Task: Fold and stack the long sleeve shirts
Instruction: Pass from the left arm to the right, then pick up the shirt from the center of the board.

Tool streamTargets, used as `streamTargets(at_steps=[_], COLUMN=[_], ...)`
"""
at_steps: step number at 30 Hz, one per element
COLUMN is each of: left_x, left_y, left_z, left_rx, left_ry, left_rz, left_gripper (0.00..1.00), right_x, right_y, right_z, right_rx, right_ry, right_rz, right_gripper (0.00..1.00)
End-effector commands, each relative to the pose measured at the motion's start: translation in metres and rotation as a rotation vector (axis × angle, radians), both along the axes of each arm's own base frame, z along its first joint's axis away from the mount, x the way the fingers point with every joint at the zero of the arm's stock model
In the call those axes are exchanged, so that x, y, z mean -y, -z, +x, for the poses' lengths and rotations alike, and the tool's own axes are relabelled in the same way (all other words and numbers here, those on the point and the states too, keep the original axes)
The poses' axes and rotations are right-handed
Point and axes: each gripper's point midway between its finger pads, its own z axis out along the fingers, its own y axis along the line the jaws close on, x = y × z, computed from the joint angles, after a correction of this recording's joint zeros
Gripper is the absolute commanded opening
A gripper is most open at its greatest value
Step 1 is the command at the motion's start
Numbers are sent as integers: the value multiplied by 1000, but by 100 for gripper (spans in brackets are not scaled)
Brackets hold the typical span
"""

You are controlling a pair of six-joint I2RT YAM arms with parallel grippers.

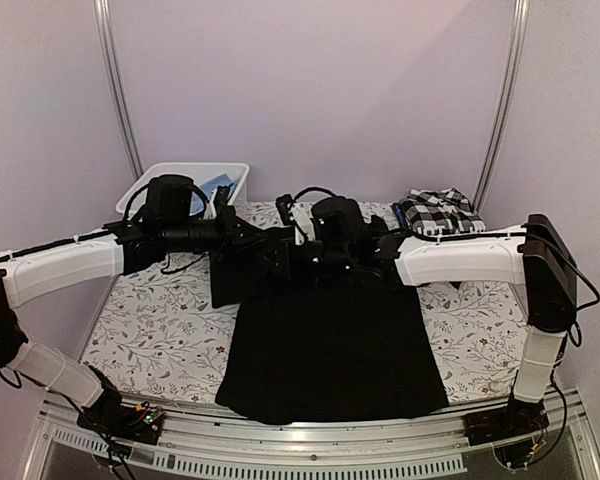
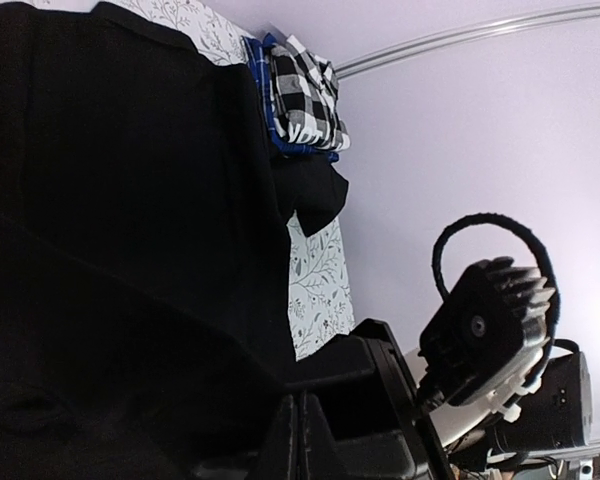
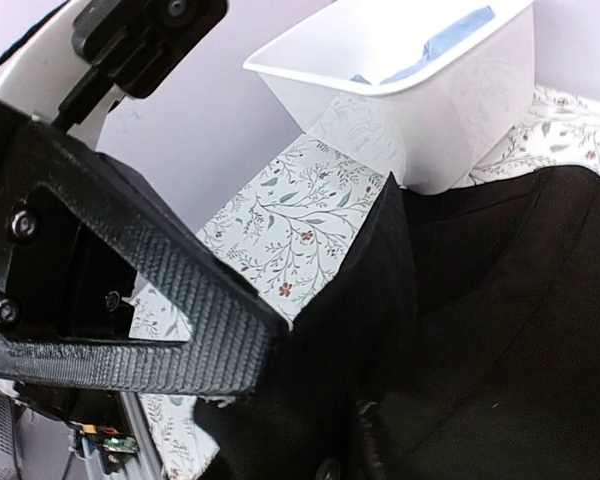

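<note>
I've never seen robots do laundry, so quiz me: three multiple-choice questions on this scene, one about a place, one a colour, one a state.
1. Where does the checked shirt lie? A far right B near left C dead centre
2. What colour is the bin? A blue B white C black
3. How is the black shirt? A rolled up B hanging on a rail C mostly spread flat
Answers: 1 A, it sits at the far right corner; 2 B, its walls are white; 3 C, it covers the middle of the table.
</note>
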Motion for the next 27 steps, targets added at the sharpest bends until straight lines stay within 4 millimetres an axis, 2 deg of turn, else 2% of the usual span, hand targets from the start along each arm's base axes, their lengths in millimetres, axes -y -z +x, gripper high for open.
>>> streamTargets(at_steps=[1,3,6,8,10,12,14,18,22,27], left_x=[12,11,-1,-14,-27,-38,-47,-67,-77,-84], left_y=[-16,-17,-15,-18,-17,-8,11,58,103,145], left_z=[-2,-4,-8,-12,-18,-27,-37,-60,-100,-157], left_rx=[60,67,74,98,111,102,71,-42,-187,-334], left_ry=[57,67,37,2,-22,-30,-29,-28,21,72], left_rz=[-17,-9,51,90,121,151,196,298,327,341], left_gripper=[0,5,32,48,53,54,54,53,46,39], right_x=[4,7,16,31,45,62,79,104,114,113], right_y=[-6,-11,-14,-10,-9,-7,-13,-38,-68,-111], right_z=[16,20,29,42,52,63,72,87,94,99], right_rx=[36,49,59,50,39,31,30,55,114,206], right_ry=[55,70,99,157,192,232,264,304,326,327], right_rz=[-45,-64,-93,-123,-135,-148,-142,-123,-129,-111], right_gripper=[12,1,0,0,0,0,0,0,0,0])
